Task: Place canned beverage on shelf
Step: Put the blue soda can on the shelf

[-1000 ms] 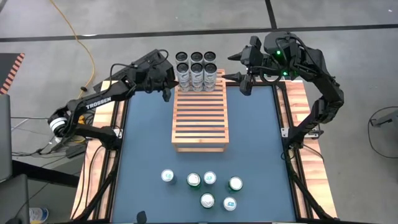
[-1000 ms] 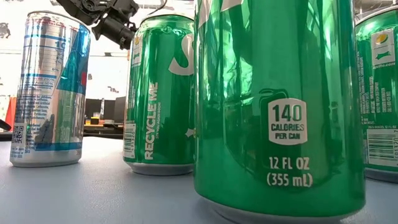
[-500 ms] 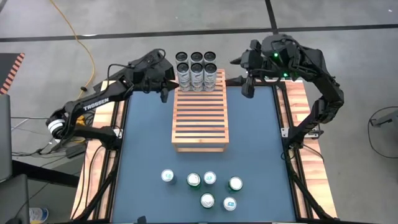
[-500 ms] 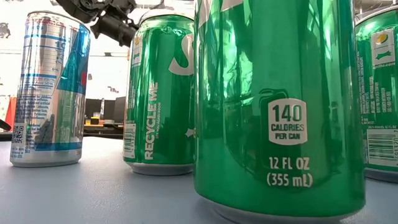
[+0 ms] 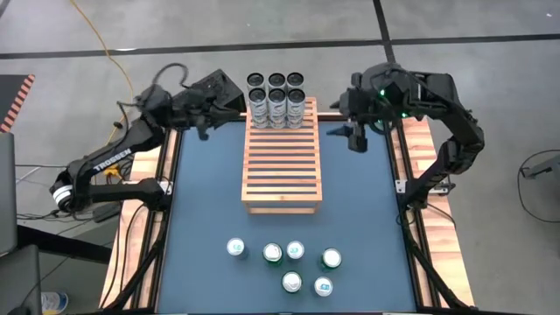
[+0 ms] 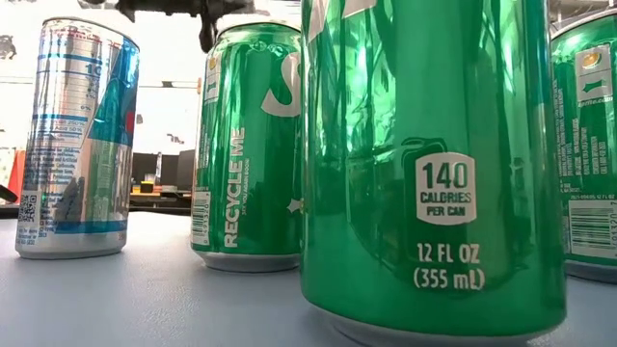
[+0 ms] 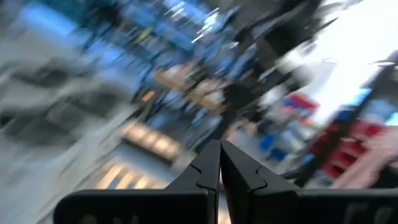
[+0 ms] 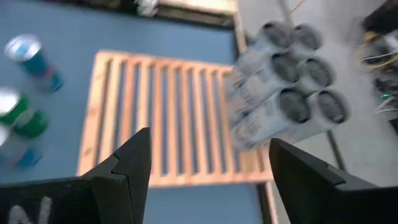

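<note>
High view shows six cans (image 5: 276, 99) already standing at the shelf's (image 5: 281, 166) far end, between both jaws, and six more (image 5: 284, 262) waiting on the table (image 5: 201, 210), with the right jaws (image 5: 348, 136) wide and empty, left jaws (image 5: 204, 128) shut.

Robot lab or workshop, bare concrete floor (image 5: 79, 35) with dark seams, yellow cable (image 5: 109, 54) trailing across it, blue desk (image 5: 201, 210) edged in wood, two mounted arms
</note>
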Robot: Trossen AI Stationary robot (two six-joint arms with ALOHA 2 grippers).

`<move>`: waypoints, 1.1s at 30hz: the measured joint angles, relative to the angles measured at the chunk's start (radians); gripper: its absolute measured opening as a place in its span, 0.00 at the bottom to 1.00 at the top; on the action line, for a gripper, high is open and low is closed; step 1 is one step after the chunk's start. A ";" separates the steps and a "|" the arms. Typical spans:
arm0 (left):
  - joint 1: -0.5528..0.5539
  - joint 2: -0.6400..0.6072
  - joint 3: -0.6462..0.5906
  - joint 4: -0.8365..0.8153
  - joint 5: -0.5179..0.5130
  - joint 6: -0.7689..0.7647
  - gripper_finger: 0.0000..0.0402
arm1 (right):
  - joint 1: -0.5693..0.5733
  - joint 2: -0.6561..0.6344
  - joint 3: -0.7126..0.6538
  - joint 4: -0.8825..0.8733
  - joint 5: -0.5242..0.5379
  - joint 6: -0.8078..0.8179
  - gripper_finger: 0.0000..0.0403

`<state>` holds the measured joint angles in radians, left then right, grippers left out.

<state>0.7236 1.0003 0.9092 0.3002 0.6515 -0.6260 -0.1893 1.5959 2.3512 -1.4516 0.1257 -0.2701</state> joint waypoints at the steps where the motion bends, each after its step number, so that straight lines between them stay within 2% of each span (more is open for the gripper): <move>1: -0.010 -0.005 0.000 0.069 0.018 -0.024 0.00 | 0.017 -0.001 0.000 -0.029 0.000 0.004 0.67; 4: -0.045 -0.013 0.002 0.240 0.001 -0.082 0.00 | 0.067 -0.007 0.000 -0.102 0.000 0.046 0.67; 6: -0.068 -0.017 0.002 0.288 -0.032 -0.118 0.00 | 0.101 -0.008 0.000 -0.119 0.000 0.085 0.67; 14: -0.174 -0.019 0.002 0.291 -0.087 -0.210 0.00 | 0.244 -0.035 0.000 -0.119 -0.025 0.211 0.67; 20: -0.247 -0.019 0.002 0.284 -0.068 -0.255 0.00 | 0.394 -0.032 0.000 -0.119 -0.014 0.500 0.67; 27: -0.319 -0.019 0.001 0.264 -0.046 -0.320 0.00 | 0.581 0.060 0.000 -0.075 0.209 0.720 0.67; 33: -0.382 -0.019 0.001 0.264 -0.043 -0.371 0.00 | 0.666 0.175 0.000 -0.002 0.292 0.839 0.67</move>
<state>0.3416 0.9813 0.9104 0.5643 0.6087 -0.9971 0.4763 1.7711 2.3512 -1.4538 0.4178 0.5685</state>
